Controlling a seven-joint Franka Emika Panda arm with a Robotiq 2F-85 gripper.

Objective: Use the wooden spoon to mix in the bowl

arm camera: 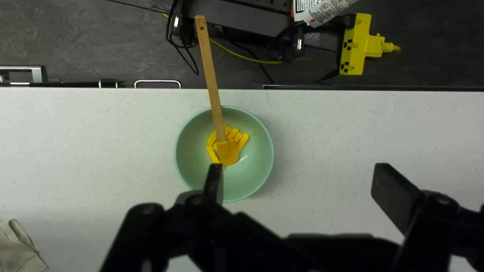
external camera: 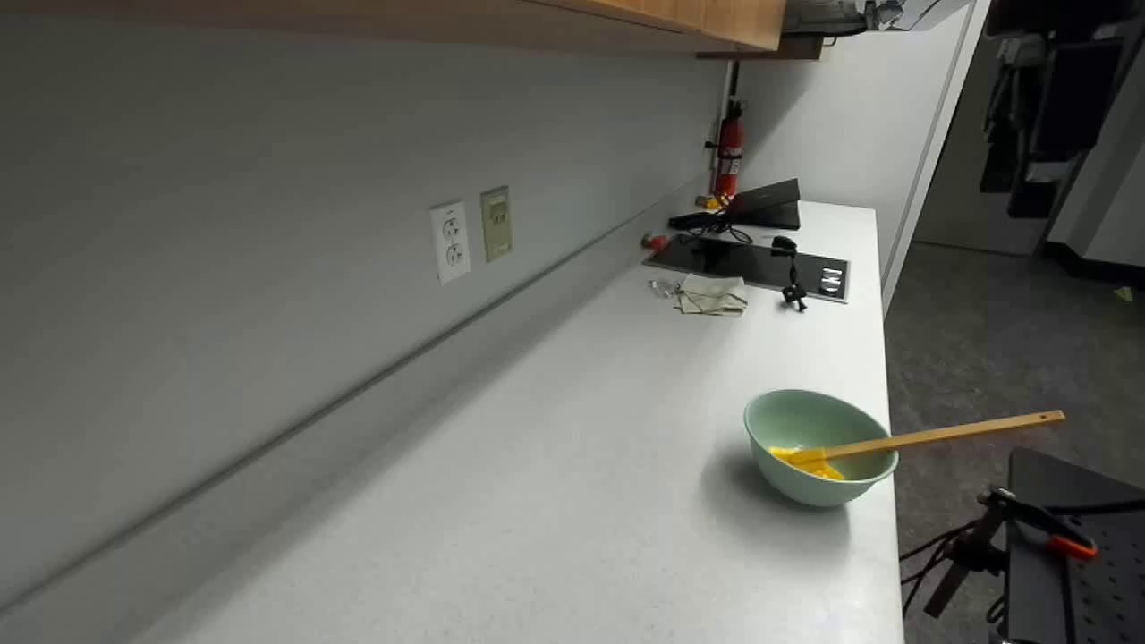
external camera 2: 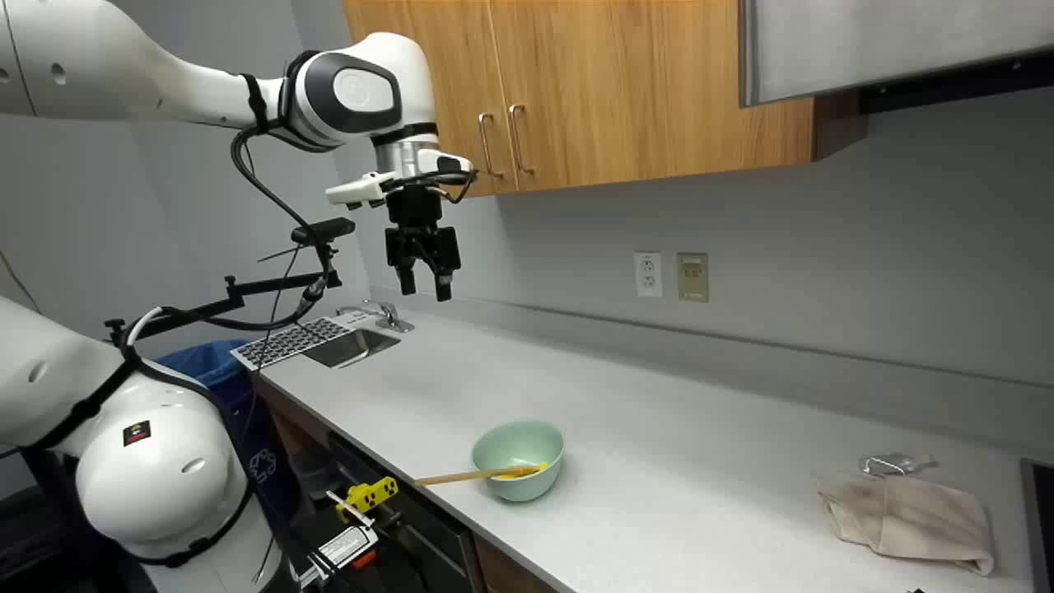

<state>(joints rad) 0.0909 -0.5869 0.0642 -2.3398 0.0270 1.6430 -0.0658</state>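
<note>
The wooden spoon point(arm camera: 211, 83) has a straight tan handle and a yellow-orange head. It leans in the pale green bowl point(arm camera: 254, 172), with its handle over the rim and past the counter's front edge. Its head rests on several yellow pieces point(arm camera: 242, 140) inside the bowl. The spoon point(external camera: 966, 432) point(external camera 2: 461, 477) and bowl point(external camera: 809, 490) point(external camera 2: 539, 445) show in both exterior views. My gripper point(external camera 2: 426, 288) is open and empty, high above the counter. In the wrist view my gripper point(arm camera: 298, 170) has its fingers wide apart, with one finger overlapping the bowl's image. The gripper shows in an exterior view.
The bowl stands near the front edge of the white counter point(external camera 2: 700, 486). A folded cloth point(external camera 2: 914, 519) and a black cooktop point(external camera: 742, 264) lie farther along. A sink point(external camera 2: 350, 347) is at the opposite end. Wooden cabinets point(external camera 2: 626, 91) hang above the counter.
</note>
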